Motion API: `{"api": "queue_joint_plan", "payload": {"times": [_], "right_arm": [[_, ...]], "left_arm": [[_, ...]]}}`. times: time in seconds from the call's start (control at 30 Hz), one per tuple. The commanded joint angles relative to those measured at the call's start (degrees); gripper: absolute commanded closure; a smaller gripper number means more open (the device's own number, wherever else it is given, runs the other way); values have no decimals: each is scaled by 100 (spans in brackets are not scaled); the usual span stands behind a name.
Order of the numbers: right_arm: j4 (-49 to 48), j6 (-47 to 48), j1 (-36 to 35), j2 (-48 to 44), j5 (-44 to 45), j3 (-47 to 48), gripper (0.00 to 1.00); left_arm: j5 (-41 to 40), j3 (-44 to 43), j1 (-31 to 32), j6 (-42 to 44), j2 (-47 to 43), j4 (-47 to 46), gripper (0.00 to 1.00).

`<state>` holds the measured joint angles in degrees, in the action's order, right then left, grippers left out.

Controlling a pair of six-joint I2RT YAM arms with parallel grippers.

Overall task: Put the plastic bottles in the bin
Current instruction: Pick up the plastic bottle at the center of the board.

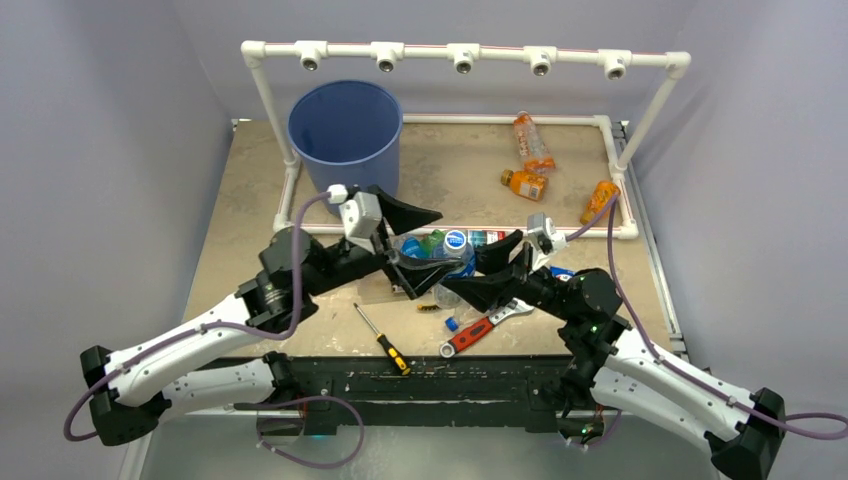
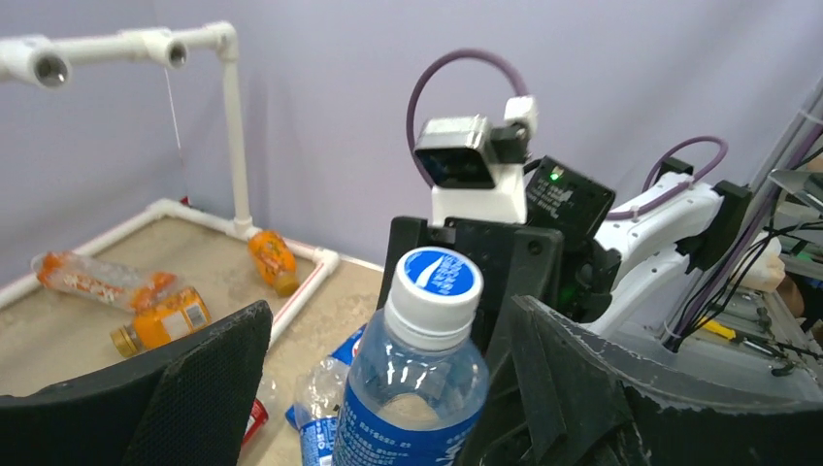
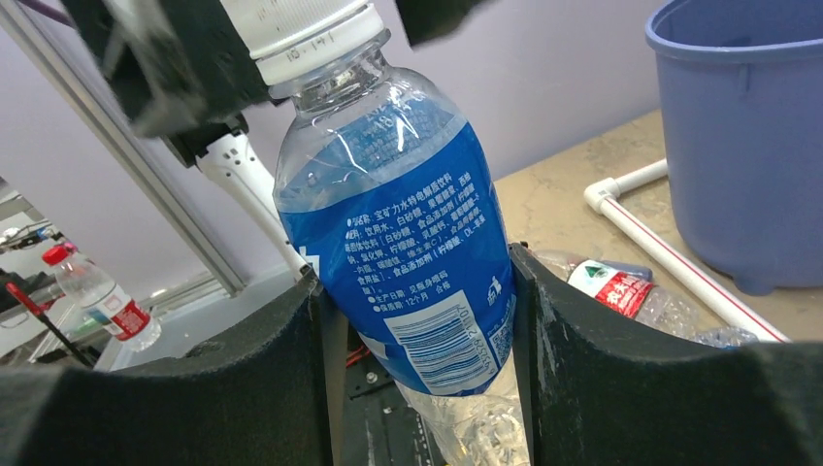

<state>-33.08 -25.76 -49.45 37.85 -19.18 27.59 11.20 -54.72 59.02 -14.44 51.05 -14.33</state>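
Clamped at the label between both fingers of the right gripper (image 3: 422, 282): the blue-labelled bottle (image 3: 403, 223). Clear plastic, white screw cap with a round blue logo on top, blue wrap carrying white print and a barcode, crumpled bare base below. Hangs cap-up above the near middle of the tabletop (image 1: 460, 165), over a few other bottles (image 3: 621, 286) lying flat, one red-labelled, one green. Flanked at the neck by the left gripper (image 2: 393, 320), spread wide, with clear air on at least one side.

At the far left, beyond the left gripper and apart from the held bottle, the bin (image 1: 330, 170): round, blue, open-topped, upright. Farther right, inside the white pipe frame (image 1: 460, 52), three orange bottles (image 1: 526, 184) on their sides.

Underneath, a beige, mottled surface. Near its front edge a screwdriver (image 1: 382, 338), a red-handled wrench (image 1: 478, 330) and a clear bottle with a blue cap (image 1: 452, 323). All around, plain pale lilac walls (image 1: 100, 120).
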Motion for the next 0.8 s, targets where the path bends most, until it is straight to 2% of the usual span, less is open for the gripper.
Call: {"api": "queue_joint_plan", "payload": {"times": [0.0, 0.13, 0.27, 0.33, 0.43, 0.57, 0.7, 0.77], "right_arm": [[-597, -158, 6, 22, -35, -18, 63], [-532, -142, 6, 21, -25, 5, 63], [-519, -140, 6, 69, -24, 0, 63], [-517, -140, 6, 103, -33, 0, 63], [-485, -136, 6, 147, -16, 26, 64], [-447, -127, 6, 179, -11, 73, 64], [-345, -101, 6, 175, -3, 122, 64], [-293, -88, 6, 148, 15, 136, 64]], "left_arm": [[44, -297, 30, -298, 239, -313, 14], [125, -360, 30, -301, 371, -269, 25], [114, -375, 31, -292, 362, -338, 42], [50, -389, 30, -279, 362, -343, 43], [38, -450, 30, -268, 403, -300, 35], [85, -632, 30, -141, 616, 32, 35], [173, -813, 30, -22, 801, 324, 54], [221, -857, 30, 1, 854, 422, 58]]}}
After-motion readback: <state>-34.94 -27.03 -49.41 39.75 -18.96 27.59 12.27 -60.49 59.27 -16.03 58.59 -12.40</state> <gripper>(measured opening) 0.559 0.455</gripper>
